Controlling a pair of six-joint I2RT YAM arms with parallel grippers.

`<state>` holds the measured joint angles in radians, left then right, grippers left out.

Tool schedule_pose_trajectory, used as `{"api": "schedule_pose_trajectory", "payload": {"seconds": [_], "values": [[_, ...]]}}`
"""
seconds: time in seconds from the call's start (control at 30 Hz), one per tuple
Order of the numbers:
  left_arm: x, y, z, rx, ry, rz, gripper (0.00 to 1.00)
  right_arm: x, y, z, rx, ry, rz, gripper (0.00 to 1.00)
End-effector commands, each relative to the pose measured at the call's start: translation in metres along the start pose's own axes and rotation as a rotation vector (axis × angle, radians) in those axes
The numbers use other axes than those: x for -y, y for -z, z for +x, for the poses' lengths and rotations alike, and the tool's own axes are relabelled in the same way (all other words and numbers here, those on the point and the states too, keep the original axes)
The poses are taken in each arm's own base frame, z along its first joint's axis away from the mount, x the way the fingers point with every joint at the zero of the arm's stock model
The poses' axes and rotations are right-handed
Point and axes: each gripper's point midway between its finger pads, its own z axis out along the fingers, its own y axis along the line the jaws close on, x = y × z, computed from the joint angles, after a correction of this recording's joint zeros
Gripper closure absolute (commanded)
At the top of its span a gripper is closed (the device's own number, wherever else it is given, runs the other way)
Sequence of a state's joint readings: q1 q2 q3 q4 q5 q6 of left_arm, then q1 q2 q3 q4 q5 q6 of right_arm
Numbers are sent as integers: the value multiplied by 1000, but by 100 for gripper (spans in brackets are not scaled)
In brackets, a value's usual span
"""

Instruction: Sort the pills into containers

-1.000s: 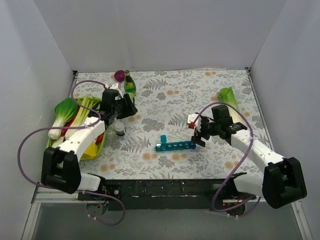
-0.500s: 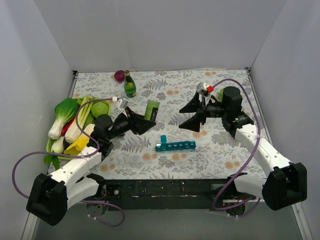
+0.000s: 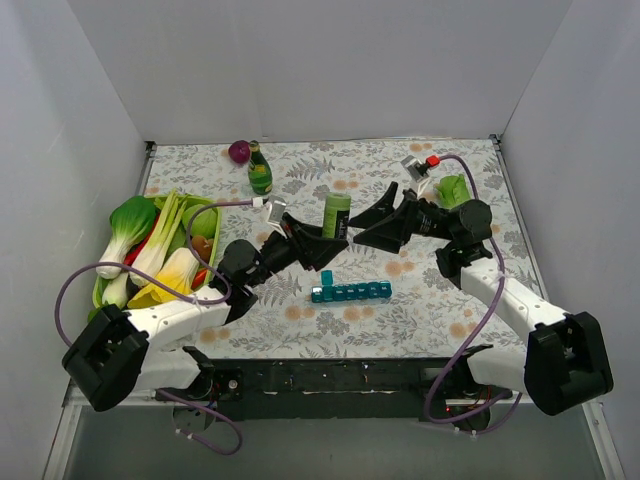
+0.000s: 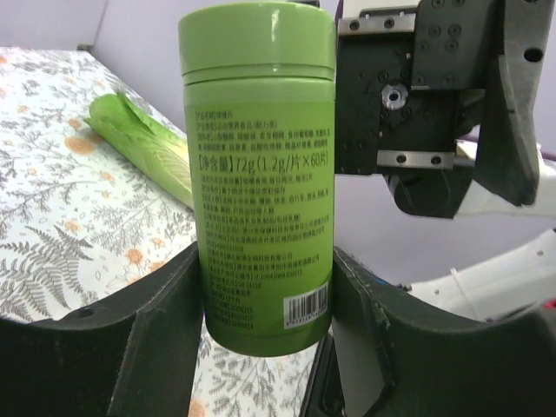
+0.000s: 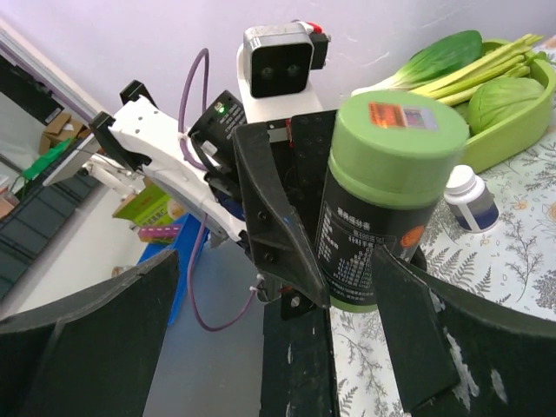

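Teal-blue plastic pill organiser (image 3: pixel 352 292), one strip, is left lying at mid-tabletop (image 3: pixel 450 300), while the one light green cylindrical plastic bottle (image 3: pixel 336 214) has been carried in from the left and is held raised just behind it, clamped at its base by the left hand (image 3: pixel 320 246). The right hand (image 3: pixel 366 224), spread wide and empty, has been swung in beside the bottle's top, so uncapping is judged to be next. No loose pills are seen.

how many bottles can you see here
3. A light green bottle in the left claw, a dark green bottle at the far edge of the table, a small white-capped bottle by the vegetable tray. More may be hidden.
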<state>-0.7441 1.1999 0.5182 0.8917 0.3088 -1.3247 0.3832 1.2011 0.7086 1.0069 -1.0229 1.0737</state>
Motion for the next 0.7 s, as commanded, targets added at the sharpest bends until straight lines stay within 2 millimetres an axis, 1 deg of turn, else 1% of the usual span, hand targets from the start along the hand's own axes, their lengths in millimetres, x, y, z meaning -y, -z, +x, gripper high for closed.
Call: {"api": "schedule_pose_trajectory", "payload": {"seconds": [0.0, 0.1, 0.13, 0.2, 0.23, 0.27, 0.4, 0.43, 0.53, 0.6, 0.63, 0.67], "values": [[26, -19, -43, 183, -15, 45, 100, 3, -9, -15, 49, 13, 12, 2], [34, -24, -45, 211, -4, 54, 100, 14, -11, -18, 59, 7, 33, 2], [37, -26, -42, 209, 2, 58, 100, 15, -13, -18, 60, 6, 33, 2], [39, -28, -44, 227, 10, 50, 100, 16, -15, -24, 69, 12, 37, 2], [41, -28, -40, 222, 9, 52, 100, 17, -16, -25, 69, 18, 42, 2], [40, -29, -42, 237, 13, 41, 100, 16, -17, -31, 75, 31, 47, 2], [40, -32, -41, 254, 29, 25, 100, 26, -21, -31, 71, 19, 81, 2], [41, -33, -41, 257, 32, 29, 100, 31, -22, -27, 58, 12, 97, 2], [44, -37, -38, 251, 36, 34, 100, 39, -24, -24, 48, 8, 124, 3], [38, -39, -38, 270, 45, -2, 100, 41, -24, -23, 48, 0, 129, 4], [39, -40, -37, 272, 50, -5, 100, 42, -24, -22, 50, 0, 131, 5], [39, -41, -38, 280, 51, -7, 100, 42, -24, -22, 49, 0, 132, 9]]}}
